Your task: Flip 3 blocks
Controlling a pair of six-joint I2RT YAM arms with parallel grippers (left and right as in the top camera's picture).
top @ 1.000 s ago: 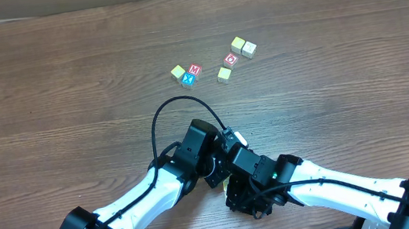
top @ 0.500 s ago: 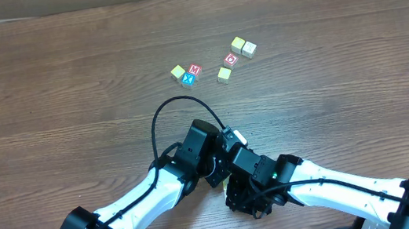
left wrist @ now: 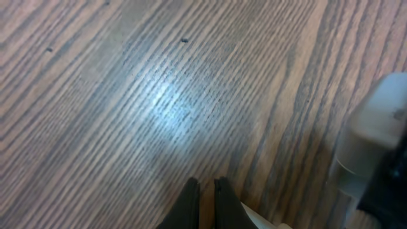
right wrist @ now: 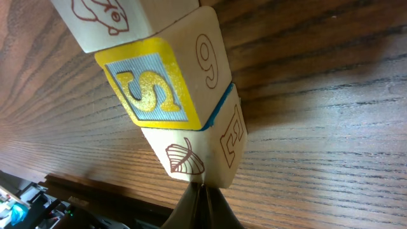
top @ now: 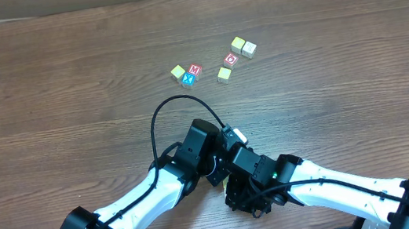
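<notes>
Right gripper (right wrist: pixel 202 198) of mine is pinched shut and empty, its tips just beside the leaf block (right wrist: pixel 187 158) at 12 o'clock; contact I cannot tell. From there the row of three runs toward 11 o'clock: the yellow S block (right wrist: pixel 152 86), then the fish block (right wrist: pixel 105 16), faces touching. My left gripper (left wrist: pixel 205 194), also shut, faces only bare table (left wrist: pixel 127 95), so I judge the right arm nearer.

Open sides, crowded near middle

Bare table (top: pixel 42 80) is left wide on either side of the scattered blocks (top: pixel 224 74). At the near edge the left arm (top: pixel 159 188) and right arm (top: pixel 332 185) are folded against each other. The right gripper (right wrist: pixel 202 189) is closely fronted by three blocks (right wrist: pixel 152 89).
</notes>
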